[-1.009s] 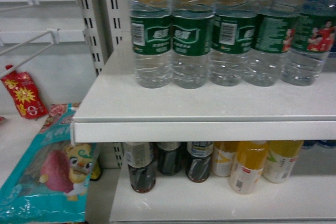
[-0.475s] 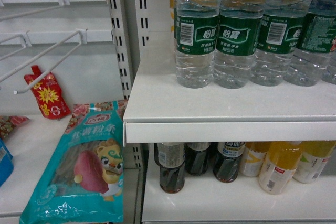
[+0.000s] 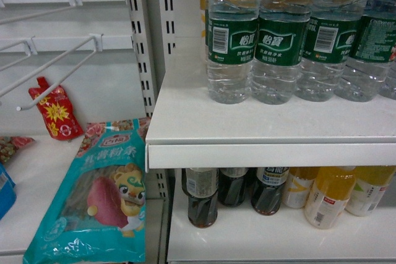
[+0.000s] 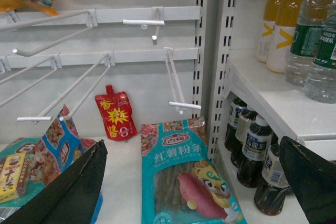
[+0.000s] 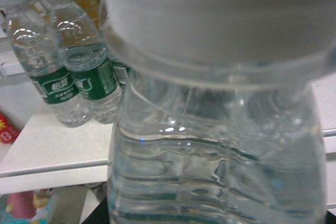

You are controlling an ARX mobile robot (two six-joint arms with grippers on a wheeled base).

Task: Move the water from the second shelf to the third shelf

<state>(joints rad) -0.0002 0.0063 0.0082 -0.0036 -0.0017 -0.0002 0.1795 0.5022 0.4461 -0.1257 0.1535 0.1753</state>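
Observation:
A water bottle (image 5: 220,150) with a white cap (image 5: 220,14) fills the right wrist view and hangs in front of the shelf edge. My right gripper is shut on it, its fingers hidden behind the bottle. Several more water bottles (image 3: 232,41) with green labels stand in a row on the white shelf (image 3: 266,128); the same row appears as water bottles (image 5: 79,77) in the right wrist view. My left gripper (image 4: 192,142) is open and holds nothing, low over the neighbouring bay. Neither gripper shows in the head view.
Below the water shelf stand dark tea bottles (image 3: 202,199) and yellow juice bottles (image 3: 328,196). To the left, a teal noodle bag (image 3: 99,196) and a red pouch (image 3: 55,112) lie under white wire hooks (image 3: 55,72). A perforated upright (image 3: 139,47) divides the bays.
Between one second and half a second ago the head view swung left, so the shelf and bottles slid right in frame. Nothing has moved since then.

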